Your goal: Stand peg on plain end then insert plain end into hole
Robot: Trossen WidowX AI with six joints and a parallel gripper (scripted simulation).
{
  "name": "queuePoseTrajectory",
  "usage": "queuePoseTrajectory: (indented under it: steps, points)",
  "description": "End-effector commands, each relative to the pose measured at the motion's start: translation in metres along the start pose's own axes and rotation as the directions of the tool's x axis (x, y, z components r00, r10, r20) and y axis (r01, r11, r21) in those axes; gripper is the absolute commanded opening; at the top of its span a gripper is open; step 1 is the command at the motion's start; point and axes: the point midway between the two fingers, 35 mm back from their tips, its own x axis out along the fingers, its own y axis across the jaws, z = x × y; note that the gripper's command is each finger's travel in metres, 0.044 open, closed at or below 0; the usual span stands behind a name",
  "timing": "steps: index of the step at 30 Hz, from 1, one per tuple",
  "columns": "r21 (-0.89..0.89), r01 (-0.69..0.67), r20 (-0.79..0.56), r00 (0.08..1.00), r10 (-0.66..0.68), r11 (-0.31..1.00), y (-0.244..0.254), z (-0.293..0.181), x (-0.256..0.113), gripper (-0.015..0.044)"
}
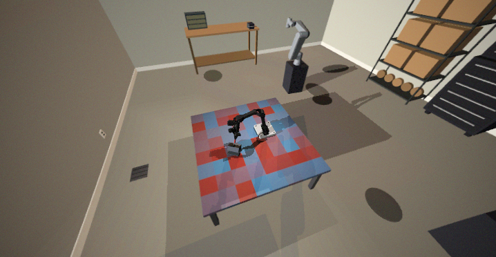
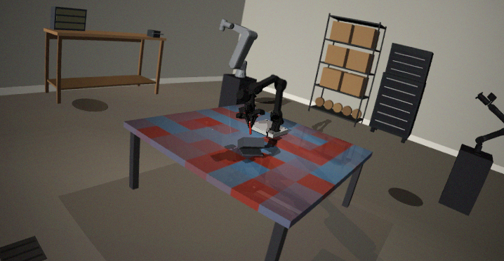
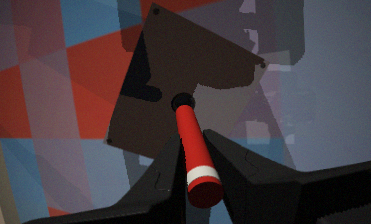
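The red peg (image 1: 235, 140) (image 2: 250, 128) (image 3: 193, 137) is held between the fingers of my gripper (image 1: 235, 136) (image 2: 250, 121) (image 3: 191, 138). Its white-banded end is nearest the wrist camera and its plain end points away, down toward the sloped panel (image 1: 233, 149) (image 2: 250, 142) (image 3: 186, 55). In the wrist view the plain end overlaps the lower edge of the dark hole (image 3: 182, 98). In the exterior view a small gap shows between the peg's lower end and the panel's top. The hole is hidden in the top and exterior views.
The panel stands on the patchwork table (image 1: 284, 182) (image 2: 211, 169). The arm's white base plate (image 1: 260, 130) (image 2: 262, 128) is behind the panel. Shadows of the arm fall on the panel's face and the table around it.
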Motion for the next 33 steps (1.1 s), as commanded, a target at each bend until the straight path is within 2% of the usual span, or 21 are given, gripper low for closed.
queuePoseTrajectory:
  steps: [1,15,33]
  points:
    - [0.006,0.0,-0.006,1.0,0.001,1.0,-0.001,-0.002,0.006,0.0]
    - [0.006,-0.001,-0.005,1.0,0.001,1.0,-0.001,-0.003,0.022,0.0]
    - [-0.002,-0.005,0.002,1.0,0.005,1.0,0.001,0.0,0.018,0.0]
